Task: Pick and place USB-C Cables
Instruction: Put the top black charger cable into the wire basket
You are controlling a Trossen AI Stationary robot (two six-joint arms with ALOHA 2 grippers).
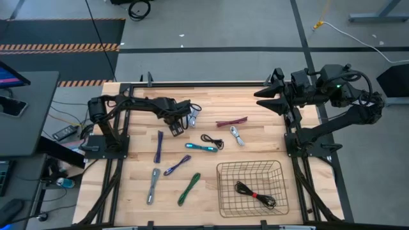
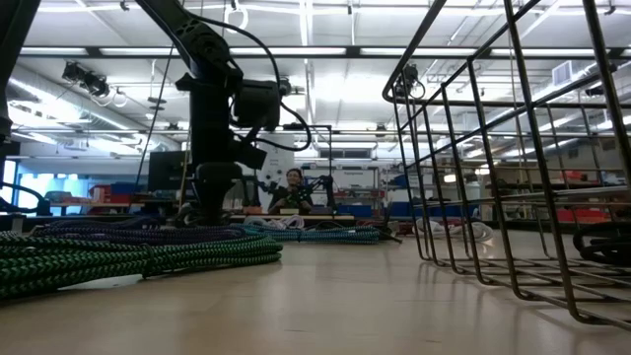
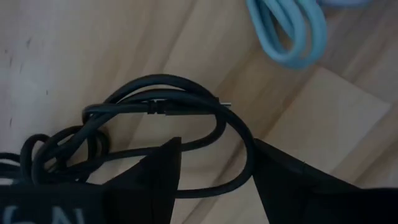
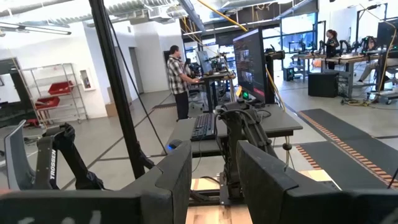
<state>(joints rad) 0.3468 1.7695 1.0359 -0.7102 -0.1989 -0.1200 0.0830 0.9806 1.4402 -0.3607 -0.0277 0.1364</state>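
Left gripper is down at the table's far-left part, fingers wide, straddling a black cable. Other cables lie scattered mid-table; one black-and-red bundle lies in the basket, near-right corner. Right gripper is parked high at the far-right edge, fingers partly apart, empty.

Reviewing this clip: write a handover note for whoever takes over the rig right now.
Left gripper: open, low over the table, fingers either side of a black cable; not gripped yet.
Right gripper: open, empty, parked at the table's back right edge.
Done: one black cable with a red tie lies in the basket.
Left: the other cables lie on the table, among them the teal cable, green cable, maroon cable and silver-white cable.
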